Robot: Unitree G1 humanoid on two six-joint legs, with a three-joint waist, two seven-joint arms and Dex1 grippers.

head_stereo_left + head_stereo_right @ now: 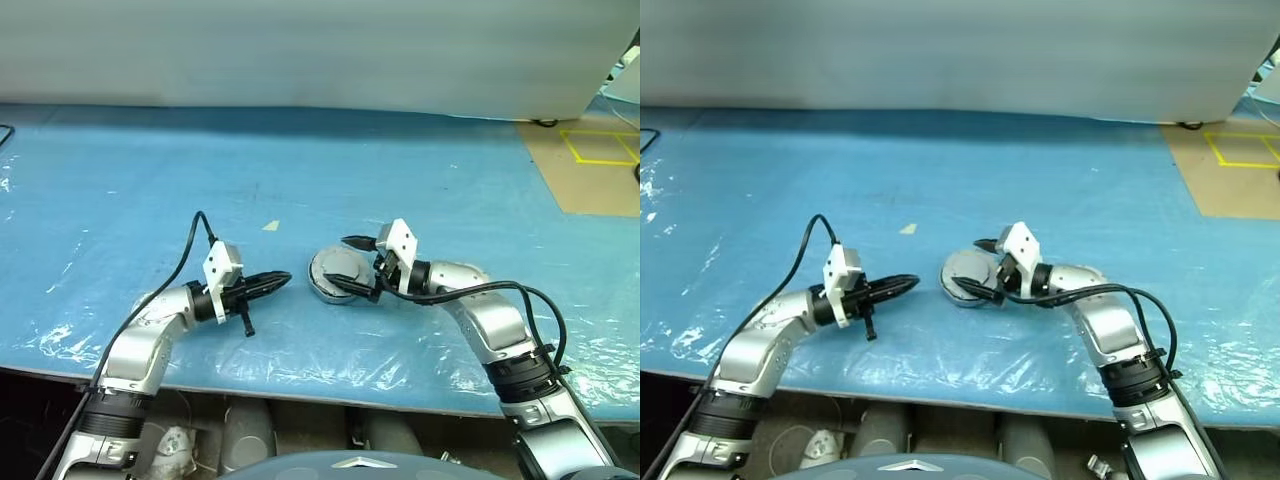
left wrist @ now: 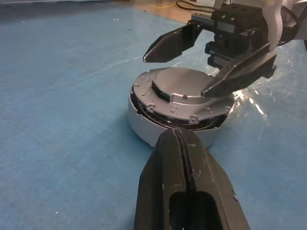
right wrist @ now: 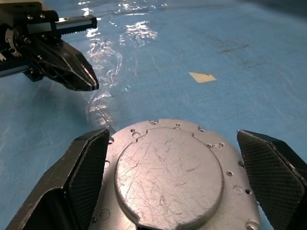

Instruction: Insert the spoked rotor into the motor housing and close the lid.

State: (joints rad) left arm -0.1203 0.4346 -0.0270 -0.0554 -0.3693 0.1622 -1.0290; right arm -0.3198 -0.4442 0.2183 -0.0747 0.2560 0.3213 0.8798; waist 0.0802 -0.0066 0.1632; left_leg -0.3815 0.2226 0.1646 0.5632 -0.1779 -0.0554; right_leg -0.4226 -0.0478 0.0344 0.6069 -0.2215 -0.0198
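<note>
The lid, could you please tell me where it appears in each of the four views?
Left eye view: lid right of centre, between the open right gripper fingers.
Right eye view: centre.
Left wrist view: centre, sitting askew on the motor housing.
Right wrist view: bottom centre.
Shared landmark: the right gripper straddling it.

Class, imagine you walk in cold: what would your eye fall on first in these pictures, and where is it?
First, the round silver-grey metal lid sitting slightly askew on the shallow silver motor housing, mid-table on the blue plastic-covered table. The right gripper straddles it with open black fingers, while the left gripper, shut, points at it from the side, apart.
</note>
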